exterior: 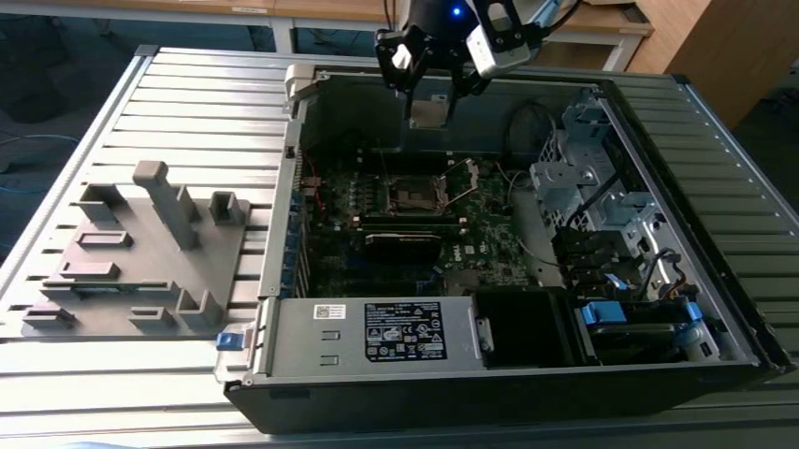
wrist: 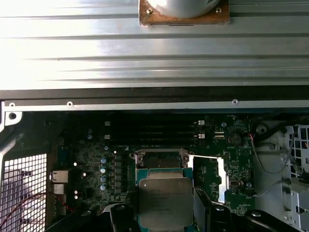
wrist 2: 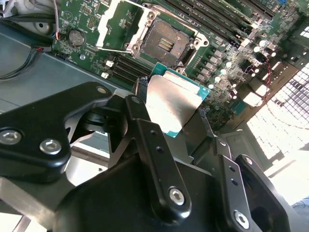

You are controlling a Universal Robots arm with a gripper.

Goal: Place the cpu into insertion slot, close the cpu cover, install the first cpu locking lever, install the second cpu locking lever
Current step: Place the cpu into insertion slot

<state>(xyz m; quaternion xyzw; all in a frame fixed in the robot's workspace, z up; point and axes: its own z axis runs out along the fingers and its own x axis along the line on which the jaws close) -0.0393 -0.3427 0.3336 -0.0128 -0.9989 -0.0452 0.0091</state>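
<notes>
My gripper (exterior: 428, 105) is shut on the cpu (exterior: 428, 114), a flat square chip with a dull silver top, and holds it in the air above the open computer case. In both wrist views the cpu (wrist 2: 175, 101) (wrist: 165, 199) sits between the black fingers (wrist 2: 145, 130). Below it on the motherboard lies the insertion slot (exterior: 411, 195) (wrist 2: 166, 42), dark, bare and metal-rimmed. The cpu cover (exterior: 463, 178) (wrist 2: 120, 21) (wrist: 206, 175) stands swung open beside the slot. In the first wrist view the chip hides most of the slot (wrist: 159, 158).
The case wall (exterior: 362, 103) rises close behind the gripper. Drive bays and cables (exterior: 587, 187) fill the case toward the exterior view's right, and a power supply (exterior: 374, 332) sits at its front. Memory sticks (exterior: 402, 223) lie near the slot. A grey fixture (exterior: 138, 253) stands outside.
</notes>
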